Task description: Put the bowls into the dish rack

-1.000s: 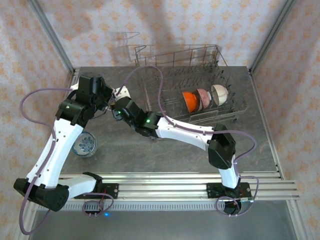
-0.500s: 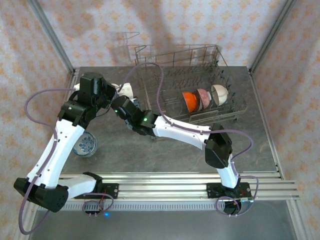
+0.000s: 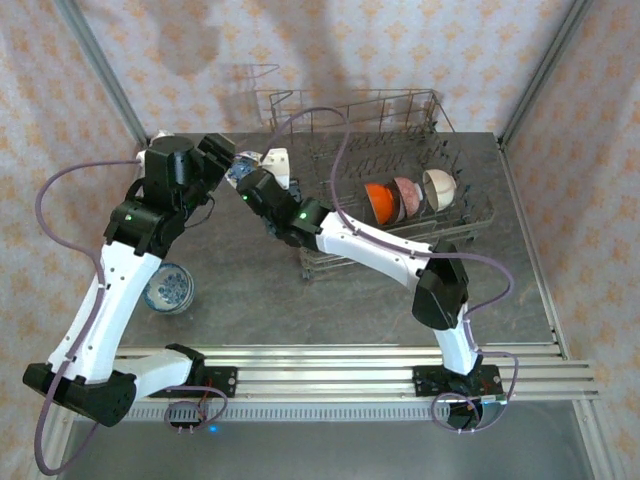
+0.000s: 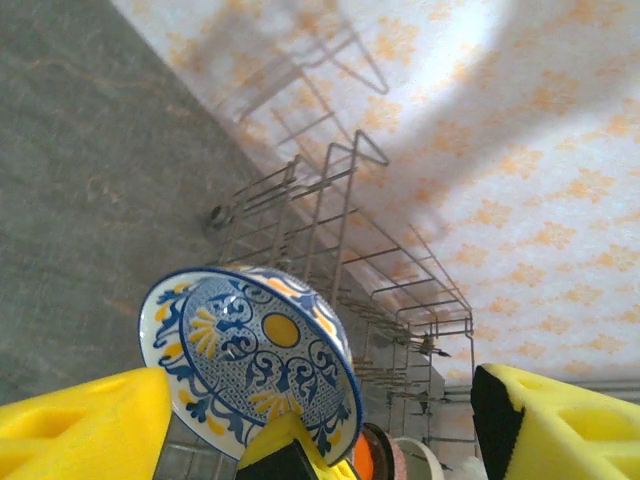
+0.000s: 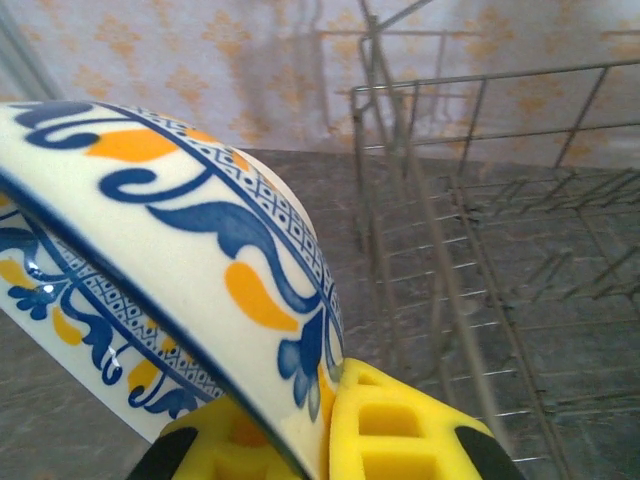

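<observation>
Dish rack [image 3: 400,150]: grey wire, desk's [image 3: 300,300] 1 o'clock. Inside, on edge: orange bowl [image 3: 379,203], pinkish bowl [image 3: 405,196], cream bowl [image 3: 439,189]. Blue-and-yellow patterned bowl [image 4: 255,355]: tilted, airborne at rack's 9 o'clock end. Blue-patterned bowl [image 3: 170,288]: upright on desk, 8 o'clock.

Left arm extended, left gripper [image 4: 320,425] jaws wide apart. Right arm stretched leftward, right gripper [image 5: 318,428] clamping bowl [image 5: 180,250] rim.

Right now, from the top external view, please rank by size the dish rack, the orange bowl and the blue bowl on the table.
1. dish rack, largest by far.
2. blue bowl on the table.
3. orange bowl, smallest.
</observation>
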